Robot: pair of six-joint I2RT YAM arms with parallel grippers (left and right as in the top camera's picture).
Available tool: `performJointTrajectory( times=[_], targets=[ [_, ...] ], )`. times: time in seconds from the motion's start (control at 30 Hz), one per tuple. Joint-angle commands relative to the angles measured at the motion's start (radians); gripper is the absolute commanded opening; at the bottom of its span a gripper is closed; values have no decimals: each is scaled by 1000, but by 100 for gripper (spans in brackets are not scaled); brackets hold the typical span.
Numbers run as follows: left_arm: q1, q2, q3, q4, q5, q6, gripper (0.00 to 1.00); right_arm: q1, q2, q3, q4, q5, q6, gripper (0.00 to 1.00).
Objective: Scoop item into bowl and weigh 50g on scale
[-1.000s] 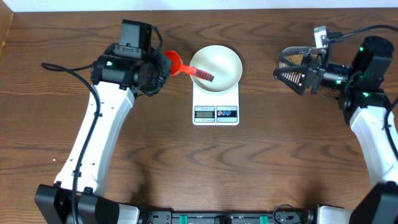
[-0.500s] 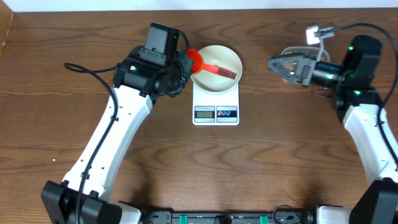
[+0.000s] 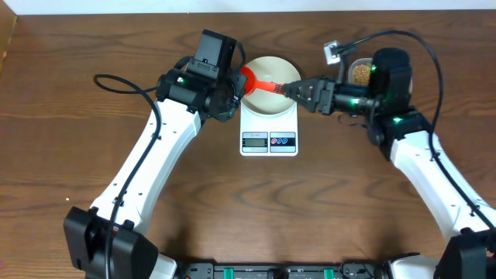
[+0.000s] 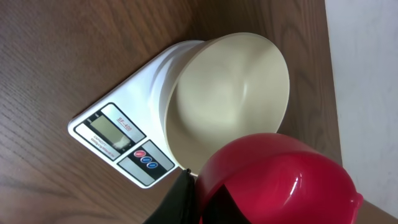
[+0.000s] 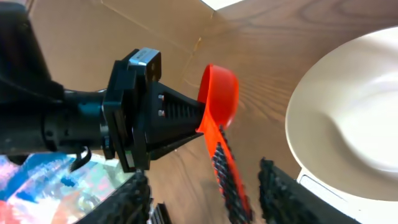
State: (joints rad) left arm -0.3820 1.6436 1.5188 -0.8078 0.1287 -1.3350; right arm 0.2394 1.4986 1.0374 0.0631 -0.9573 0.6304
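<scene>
My left gripper [image 3: 237,83] is shut on a red scoop [image 3: 249,78] at the cup end. The scoop's dark-patterned handle [image 3: 273,87] reaches right over the white bowl [image 3: 267,101]. The bowl is empty [image 4: 236,99] and stands on the white scale [image 3: 269,133]. My right gripper [image 3: 294,90] has come in from the right. In the right wrist view the handle [image 5: 227,177] lies between its spread fingers [image 5: 283,193] with a gap on both sides. Tan beans [image 3: 360,74] show in a clear tub behind the right arm. The scoop's cup [image 4: 280,180] is at the lower right of the left wrist view.
The scale's display and buttons [image 4: 118,143] face the front of the brown wooden table [image 3: 232,201]. The tub sits at the back right, partly hidden by the right arm [image 3: 387,77]. A pale wall edge [image 3: 77,6] runs along the table's far side.
My left arm carried the scoop right, over the bowl. My right arm swung left from the tub to the scoop's handle, and its jaws have narrowed.
</scene>
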Motion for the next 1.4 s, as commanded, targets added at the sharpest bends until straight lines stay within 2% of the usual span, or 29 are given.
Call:
performJointTrajectory(
  times=[0.0, 0.43, 1.07, 1.13, 1.17, 1.37],
  targets=[
    [-2, 8, -6, -2, 7, -10, 7, 31, 18, 19, -3, 69, 50, 50],
    [-5, 8, -6, -27, 21, 3, 7, 45, 54, 19, 4, 69, 53, 34],
    [-40, 8, -8, -28, 20, 2, 7, 45, 54, 19, 4, 65, 65, 17],
    [-40, 8, -8, -28, 20, 2, 8, 45, 54, 19, 3, 65, 65, 10],
    [-40, 8, -8, -28, 20, 2, 8, 45, 54, 19, 3, 65, 65, 2],
    [-40, 8, -8, -28, 20, 2, 8, 45, 54, 19, 4, 69, 65, 1]
  ],
)
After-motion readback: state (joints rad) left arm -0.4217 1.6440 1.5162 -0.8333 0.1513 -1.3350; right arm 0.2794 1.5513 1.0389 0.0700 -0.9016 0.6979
